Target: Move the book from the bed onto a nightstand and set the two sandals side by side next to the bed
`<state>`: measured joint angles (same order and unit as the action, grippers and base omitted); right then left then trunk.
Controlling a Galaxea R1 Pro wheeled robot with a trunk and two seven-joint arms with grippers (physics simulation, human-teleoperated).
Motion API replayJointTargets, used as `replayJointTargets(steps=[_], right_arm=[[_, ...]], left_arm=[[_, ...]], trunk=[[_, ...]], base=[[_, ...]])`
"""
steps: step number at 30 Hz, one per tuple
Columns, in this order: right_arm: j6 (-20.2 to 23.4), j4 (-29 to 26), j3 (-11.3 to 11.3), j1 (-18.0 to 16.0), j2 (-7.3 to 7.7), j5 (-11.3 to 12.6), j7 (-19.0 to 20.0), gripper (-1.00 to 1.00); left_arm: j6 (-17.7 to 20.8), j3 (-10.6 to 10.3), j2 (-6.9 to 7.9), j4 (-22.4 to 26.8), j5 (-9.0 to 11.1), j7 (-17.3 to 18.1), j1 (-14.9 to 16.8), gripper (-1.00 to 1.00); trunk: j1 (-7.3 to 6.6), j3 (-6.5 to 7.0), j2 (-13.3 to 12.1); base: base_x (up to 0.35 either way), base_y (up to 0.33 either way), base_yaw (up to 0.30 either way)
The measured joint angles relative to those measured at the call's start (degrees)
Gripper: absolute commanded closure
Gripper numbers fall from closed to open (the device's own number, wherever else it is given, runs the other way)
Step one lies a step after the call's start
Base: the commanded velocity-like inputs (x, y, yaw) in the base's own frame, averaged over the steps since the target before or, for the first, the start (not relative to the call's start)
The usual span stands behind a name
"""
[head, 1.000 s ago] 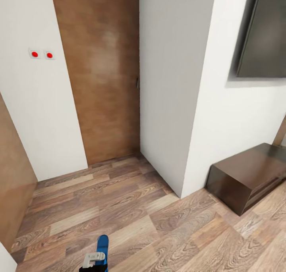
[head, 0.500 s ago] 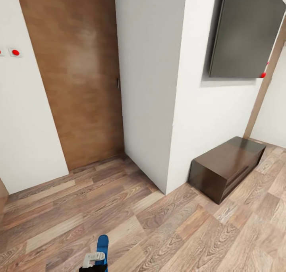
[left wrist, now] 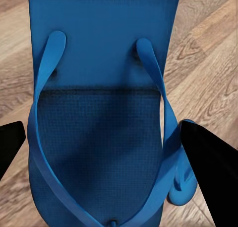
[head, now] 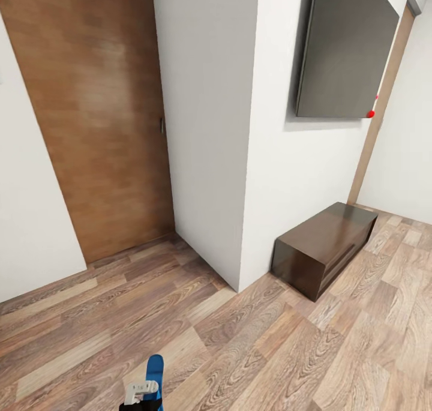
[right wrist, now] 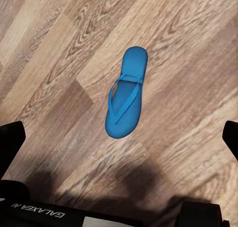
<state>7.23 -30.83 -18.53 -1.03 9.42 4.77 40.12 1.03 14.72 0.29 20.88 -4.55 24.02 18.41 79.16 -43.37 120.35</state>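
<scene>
My left gripper (head: 141,393) shows at the bottom edge of the head view, shut on a bright blue sandal (head: 155,372) that sticks out forward above the wood floor. In the left wrist view that sandal (left wrist: 99,113) spans the space between the two black fingers (left wrist: 208,172), straps facing the camera. A second blue sandal (right wrist: 126,95) lies sole-down on the planks in the right wrist view, with my right gripper (right wrist: 119,141) open above it and its fingers far apart. The book, the bed and the nightstand are out of view.
A white wall corner (head: 240,159) juts out ahead. A brown wooden door (head: 102,117) stands to its left. To its right, a dark screen (head: 345,51) hangs over a low dark-brown floor cabinet (head: 327,243). Wood-plank floor (head: 270,351) spreads in front.
The whole head view has slid left, so the camera has turned right: the cabinet and screen sit nearer the middle, and the red wall switches have left the picture. The held sandal keeps its place.
</scene>
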Motion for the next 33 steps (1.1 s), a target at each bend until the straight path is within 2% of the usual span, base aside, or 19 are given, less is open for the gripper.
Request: replayJointTargets(steps=[12,15,17,19,21,23,25,28,33], right_arm=[[0.0,-0.1,0.1,0.0,0.0,0.0,0.0,-1.0],[0.0,-0.1,0.0,0.0,0.0,0.0,0.0,-1.0],[0.0,-0.1,0.0,0.0,0.0,0.0,0.0,-1.0],[0.0,-0.1,0.0,0.0,0.0,0.0,0.0,-1.0],[0.0,-0.1,0.0,0.0,0.0,0.0,0.0,-1.0],[0.0,-0.1,0.0,0.0,0.0,0.0,0.0,-1.0],[0.0,-0.1,0.0,0.0,0.0,0.0,0.0,-1.0],[0.0,-0.5,0.0,0.0,0.0,-0.1,0.0,-1.0],[0.5,-1.3,-0.1,0.0,-0.09,-0.1,-0.2,-1.0]], left_arm=[[-0.1,-0.1,0.02,0.3,0.0,0.1,0.0,1.0],[0.2,-0.1,0.03,1.6,0.0,-0.2,0.3,1.0],[0.9,0.0,0.06,4.3,0.1,-0.2,0.6,1.0],[3.0,0.0,0.04,7.4,0.1,-0.2,1.2,1.0],[7.2,0.0,0.04,10.7,0.1,-0.2,2.4,1.0],[13.8,0.1,0.03,14.6,0.3,-0.2,4.5,1.0],[17.4,0.1,0.03,16.5,0.3,-0.1,5.6,1.0],[19.9,0.1,0.0,18.0,0.2,-0.1,6.4,1.0],[20.3,0.0,-0.05,18.6,0.1,0.0,6.7,1.0]], trunk=[[0.0,0.0,0.0],[0.0,0.0,0.0],[0.0,0.01,0.0],[0.0,0.01,0.0],[0.0,0.01,0.0],[0.0,0.02,0.0],[0.0,0.01,0.0],[0.0,0.01,0.0],[0.0,0.0,0.0]], base=[[0.0,0.0,0.0],[0.0,0.0,0.0],[0.0,0.0,0.0],[0.0,0.0,0.0],[0.0,0.0,0.0],[0.0,0.0,0.0],[0.0,0.0,0.0],[0.0,0.0,0.0],[0.0,0.0,0.0]])
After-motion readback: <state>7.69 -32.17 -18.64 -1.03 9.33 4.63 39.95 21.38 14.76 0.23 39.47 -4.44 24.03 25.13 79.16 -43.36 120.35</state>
